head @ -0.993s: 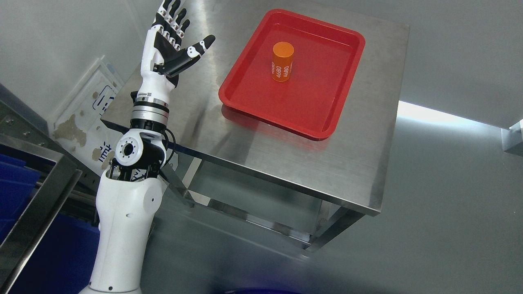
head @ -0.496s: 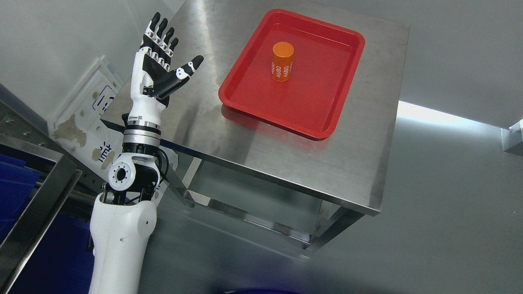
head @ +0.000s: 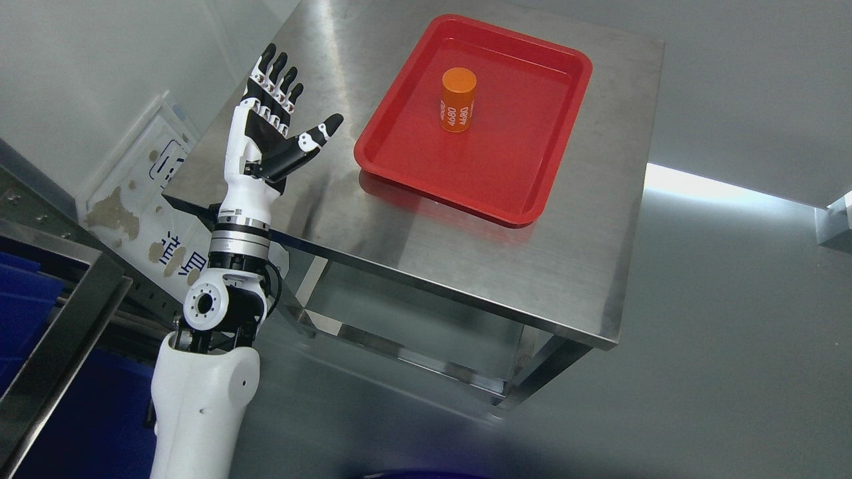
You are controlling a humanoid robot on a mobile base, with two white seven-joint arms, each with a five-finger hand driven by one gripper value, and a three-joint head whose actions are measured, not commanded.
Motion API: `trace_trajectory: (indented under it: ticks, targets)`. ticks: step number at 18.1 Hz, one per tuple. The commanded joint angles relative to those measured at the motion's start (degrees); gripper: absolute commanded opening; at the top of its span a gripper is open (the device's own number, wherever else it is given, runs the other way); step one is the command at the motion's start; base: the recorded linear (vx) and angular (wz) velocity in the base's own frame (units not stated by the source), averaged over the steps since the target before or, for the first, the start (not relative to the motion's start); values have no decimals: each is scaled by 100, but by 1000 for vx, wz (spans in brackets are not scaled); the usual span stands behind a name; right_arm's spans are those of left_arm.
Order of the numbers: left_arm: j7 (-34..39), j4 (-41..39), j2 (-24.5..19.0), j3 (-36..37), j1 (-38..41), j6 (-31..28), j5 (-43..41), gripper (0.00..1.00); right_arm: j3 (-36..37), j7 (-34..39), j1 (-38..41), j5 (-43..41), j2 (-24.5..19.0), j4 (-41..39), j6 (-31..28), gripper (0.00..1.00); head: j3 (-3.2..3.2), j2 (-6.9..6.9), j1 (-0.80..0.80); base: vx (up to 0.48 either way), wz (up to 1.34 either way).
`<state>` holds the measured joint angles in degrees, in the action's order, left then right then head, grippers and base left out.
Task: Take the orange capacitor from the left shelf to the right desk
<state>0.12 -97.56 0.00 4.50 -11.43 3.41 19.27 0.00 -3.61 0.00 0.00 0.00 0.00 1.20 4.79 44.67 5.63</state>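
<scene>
The orange capacitor (head: pixel 458 100), marked "4680", stood upright in the red tray (head: pixel 426 174) on the bench (head: pixel 566 279); the left hand (head: pixel 266 136) hovered empty, fingers (head: pixel 276 73) spread.

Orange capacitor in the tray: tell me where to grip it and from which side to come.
Grip the capacitor around its round side wall, at mid-height. It stands upright and alone in the red tray, whose rim is low, so the hand can probably come down over the rim. The open left hand is on its left, so that side is likely easiest.
</scene>
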Motion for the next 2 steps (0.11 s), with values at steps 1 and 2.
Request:
trace_trajectory:
  ticks: [1, 2]
  targets:
    - [-3, -105, -100, 209, 97, 2, 6, 100, 97, 1, 18, 18, 100, -100, 3, 100, 0, 0, 0, 0, 0]
    - [-3, -105, -100, 209, 97, 2, 6, 100, 97, 1, 18, 18, 100, -100, 3, 100, 0, 0, 0, 0, 0]
